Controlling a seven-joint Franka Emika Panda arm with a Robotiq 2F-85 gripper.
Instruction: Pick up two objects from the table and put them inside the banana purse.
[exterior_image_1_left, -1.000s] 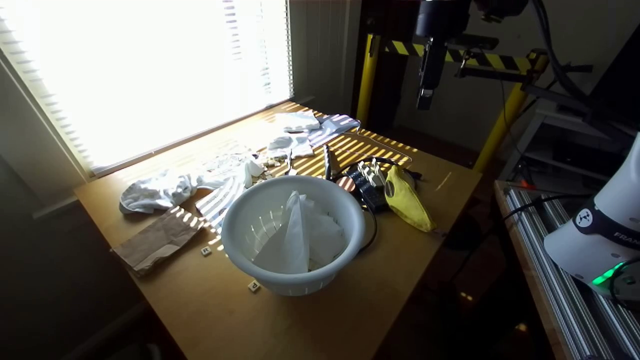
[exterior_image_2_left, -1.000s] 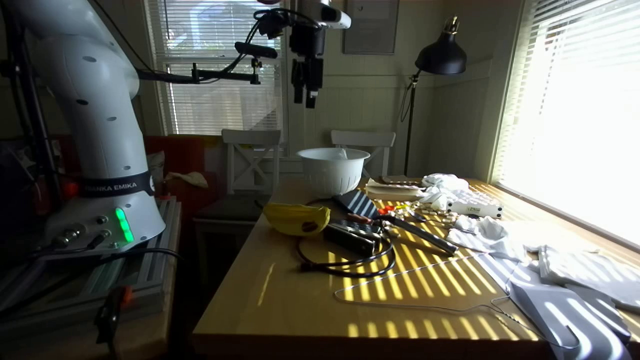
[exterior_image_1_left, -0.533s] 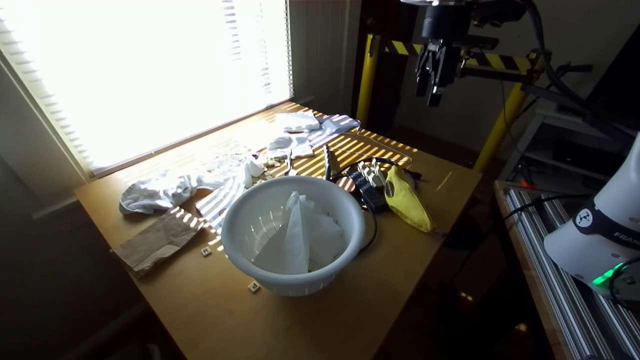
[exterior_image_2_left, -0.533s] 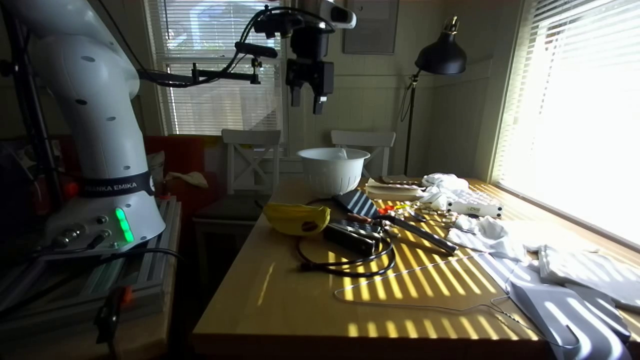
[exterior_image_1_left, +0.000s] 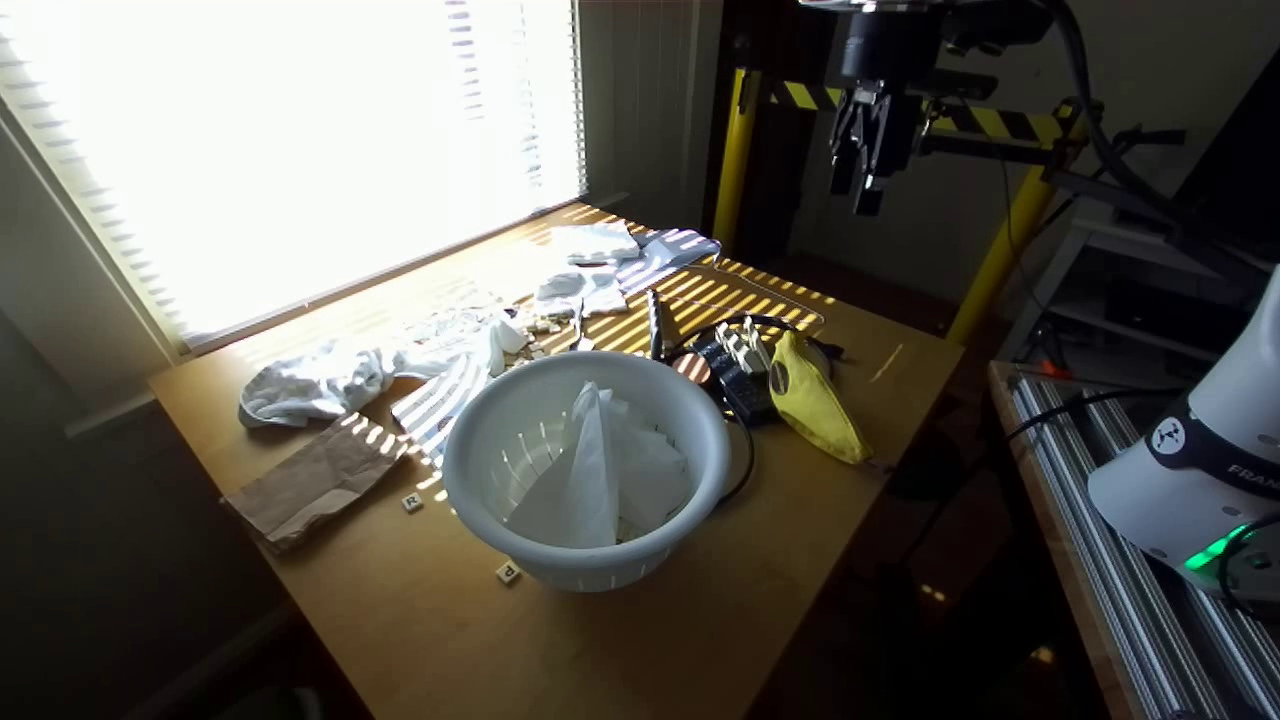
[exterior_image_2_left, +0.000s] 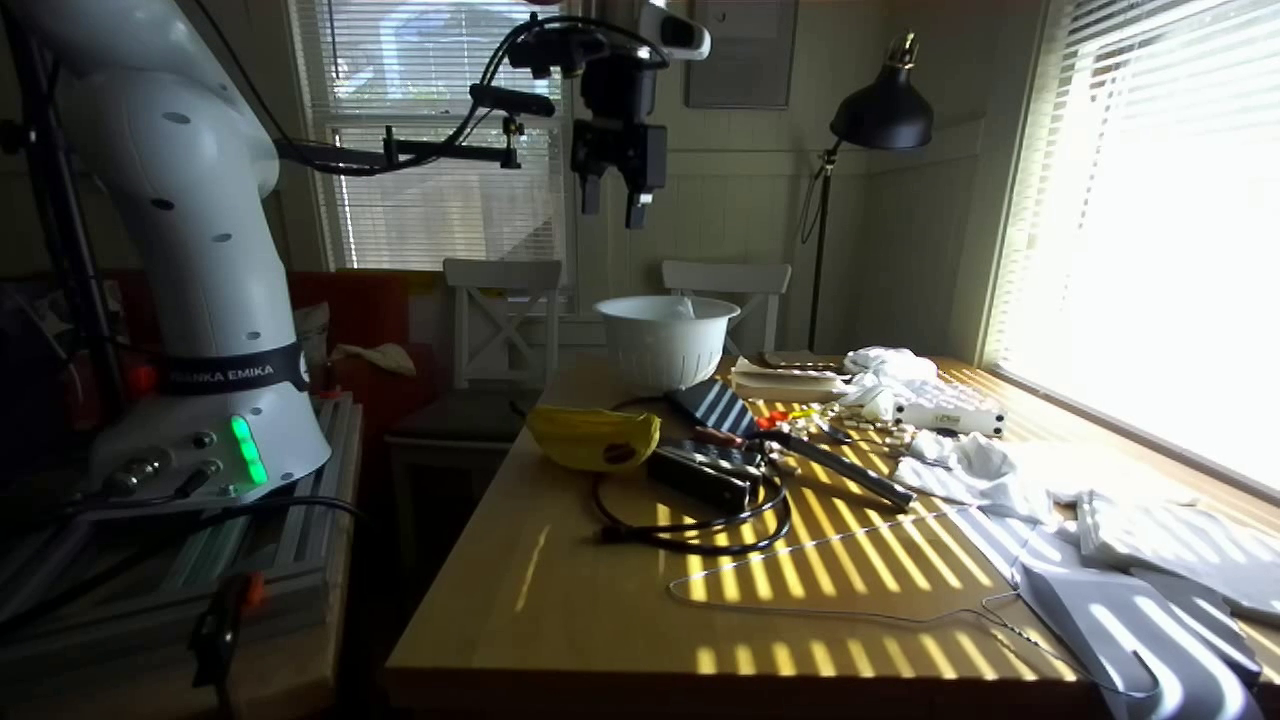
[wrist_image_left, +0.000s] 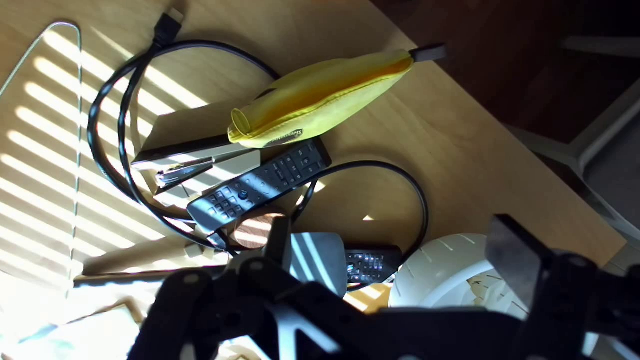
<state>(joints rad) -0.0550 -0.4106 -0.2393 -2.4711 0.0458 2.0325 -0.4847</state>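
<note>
Gripper (exterior_image_2_left: 613, 212) hangs free, 2 jaws apart, banana purse (wrist_image_left: 322, 100) near edge of table (wrist_image_left: 500, 200).

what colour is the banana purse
The banana purse is yellow, seen best in the wrist view.

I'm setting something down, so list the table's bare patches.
Bare table lies between the banana purse, black cable and robot-side edge; another patch borders the bowl and letter tile beside it. Crowded: around the remote control and wooden disc.
</note>
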